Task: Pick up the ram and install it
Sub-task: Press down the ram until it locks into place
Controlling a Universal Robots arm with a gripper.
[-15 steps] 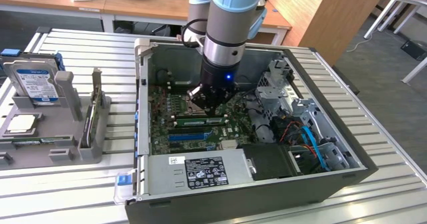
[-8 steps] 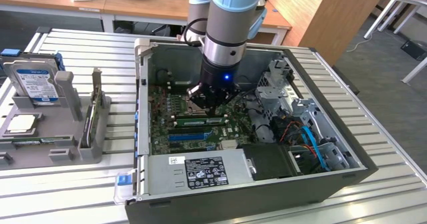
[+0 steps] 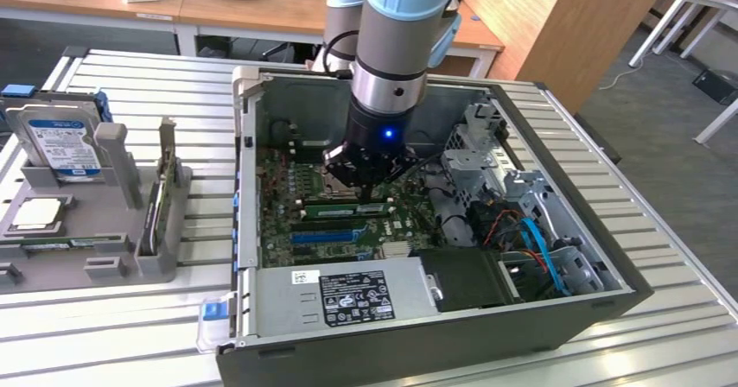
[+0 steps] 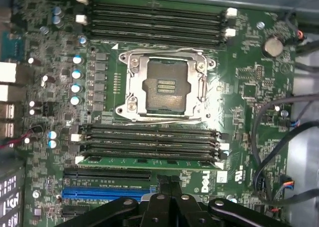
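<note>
Right now my fingers (image 4: 169, 187) are pressed together, holding nothing, above the green motherboard (image 4: 249, 87) inside the open grey computer case (image 3: 461, 318). Beside the square silver CPU socket (image 4: 164, 85), the long thin green ram stick (image 4: 149, 162) lies seated in the nearest slot bank, on its near edge.

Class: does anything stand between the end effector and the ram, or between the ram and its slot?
Nothing visible does. The ram already lies along a slot in the bank beside the CPU socket, and the shut end effector hangs close over it. The black cables stay at the board's edge.
</note>
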